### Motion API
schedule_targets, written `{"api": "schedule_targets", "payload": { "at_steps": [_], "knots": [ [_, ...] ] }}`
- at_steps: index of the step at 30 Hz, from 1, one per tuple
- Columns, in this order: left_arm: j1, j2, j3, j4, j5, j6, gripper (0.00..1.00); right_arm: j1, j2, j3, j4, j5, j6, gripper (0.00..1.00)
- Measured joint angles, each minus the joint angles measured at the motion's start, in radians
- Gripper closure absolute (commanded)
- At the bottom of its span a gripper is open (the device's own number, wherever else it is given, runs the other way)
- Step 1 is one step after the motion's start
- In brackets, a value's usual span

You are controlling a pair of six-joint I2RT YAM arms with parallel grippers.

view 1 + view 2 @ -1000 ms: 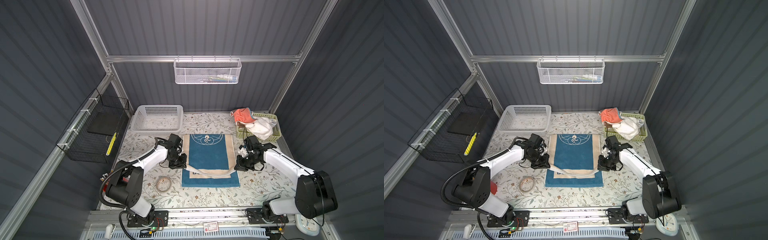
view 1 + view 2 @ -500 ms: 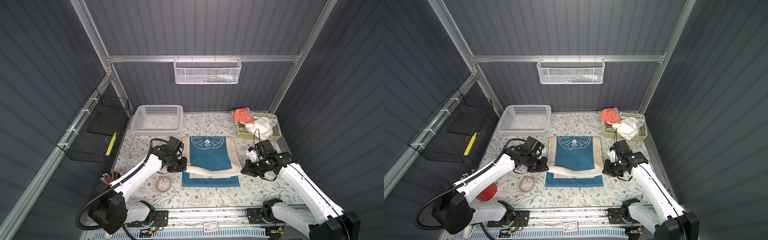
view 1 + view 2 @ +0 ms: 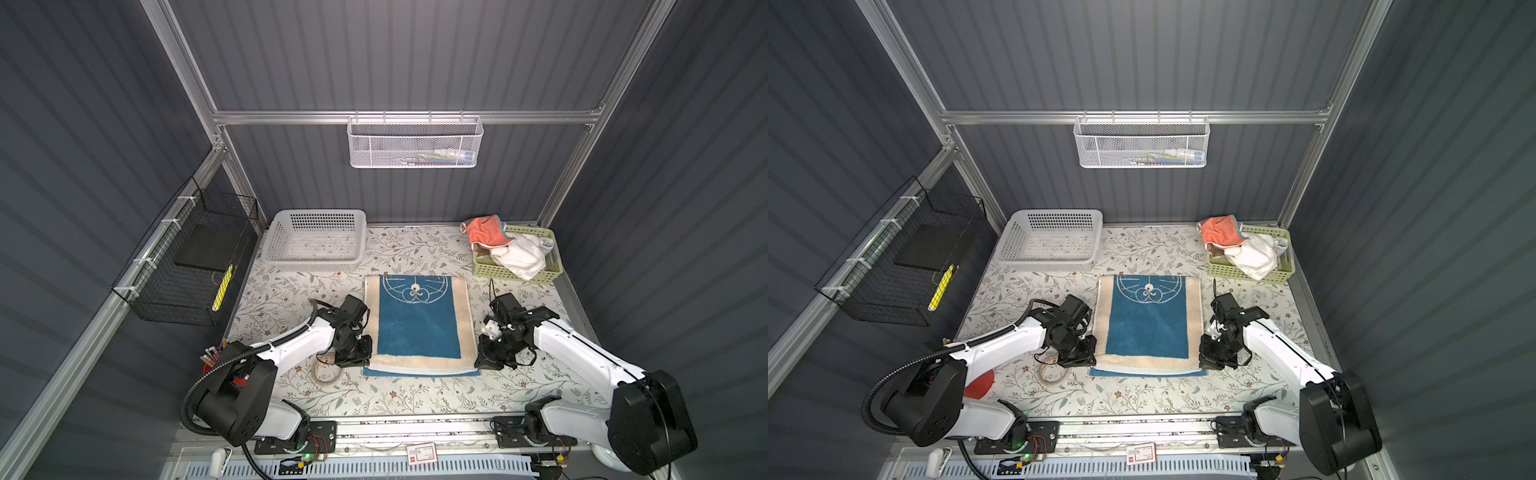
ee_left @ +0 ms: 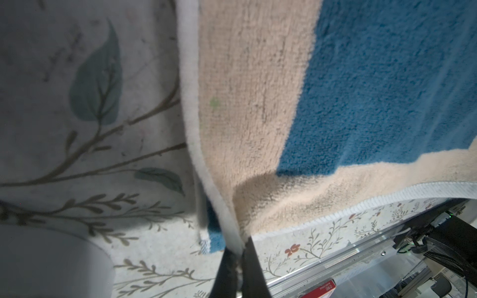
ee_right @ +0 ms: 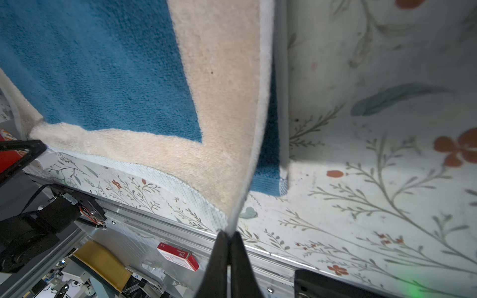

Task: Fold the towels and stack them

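The floral-patterned worktop [image 3: 415,395] carries the blue towel [image 3: 417,328] at its middle. The towel is doubled over, its long axis running from the near edge toward the rear wall, and its white line drawing sits at the far end in both top views. The cream-bordered upper layer lies almost square over the lower one, and a narrow blue strip of the lower layer shows along the near edge. At the rear left a white basket [image 3: 307,264] stands well apart from the towel. A black wire basket [image 3: 183,270] hangs on the left wall and a white mesh basket [image 3: 415,143] hangs on the rear rail. At the rear right a green basket [image 3: 511,274] holds the crumpled coral towel [image 3: 484,230], which drapes over its far left corner, and the white towel [image 3: 519,257], which spills over its near rim. A roll of tape [image 3: 328,372] lies flat on the worktop just beside the blue towel's near left corner, under the left arm. The left end effector [image 4: 238,249] is closed on the upper layer's near left corner, the white hem running in between its dark fingers [image 4: 254,268]. The right end effector [image 5: 228,233] pinches the near right corner in the same way, its fingers [image 5: 216,258] drawn almost together on the hem, with the corner raised slightly off the lower layer.
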Motion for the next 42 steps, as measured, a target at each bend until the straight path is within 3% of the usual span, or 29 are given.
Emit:
{"api": "schedule_targets", "payload": {
  "at_steps": [2, 4, 11, 16, 20, 25, 31, 33, 37, 42],
  "knots": [
    [0.0, -0.001, 0.002, -0.015, -0.001, 0.005, 0.57, 0.01, 0.006, 0.002, -0.007, 0.01, 0.002, 0.58],
    [0.0, -0.009, 0.012, -0.049, -0.012, 0.01, 0.47, 0.013, 0.004, 0.016, -0.024, 0.029, 0.001, 0.57],
    [0.001, -0.077, 0.1, -0.08, -0.076, 0.035, 0.57, 0.013, 0.028, 0.146, -0.055, 0.117, -0.013, 0.61],
    [0.001, 0.028, 0.117, -0.006, -0.062, 0.042, 0.62, 0.053, 0.142, 0.191, -0.002, 0.12, -0.028, 0.66],
    [-0.008, 0.121, 0.117, 0.034, -0.054, 0.041, 0.62, 0.09, 0.246, 0.172, 0.076, 0.105, -0.026, 0.7],
    [-0.047, 0.124, 0.063, 0.077, -0.053, 0.021, 0.67, 0.138, 0.287, 0.051, 0.16, 0.067, 0.018, 0.78],
    [-0.12, -0.008, -0.042, 0.051, -0.085, -0.061, 0.68, 0.243, 0.144, -0.069, 0.221, 0.043, 0.116, 0.69],
    [-0.135, -0.048, -0.043, -0.011, -0.105, -0.069, 0.63, 0.246, 0.134, -0.05, 0.183, 0.076, 0.117, 0.66],
    [-0.125, -0.032, 0.099, -0.137, -0.185, -0.032, 0.48, 0.219, 0.175, 0.12, 0.087, 0.161, 0.057, 0.62],
    [-0.039, 0.16, 0.405, -0.137, -0.23, 0.078, 0.45, 0.096, 0.314, 0.367, 0.084, 0.232, -0.06, 0.65]
  ]
}}
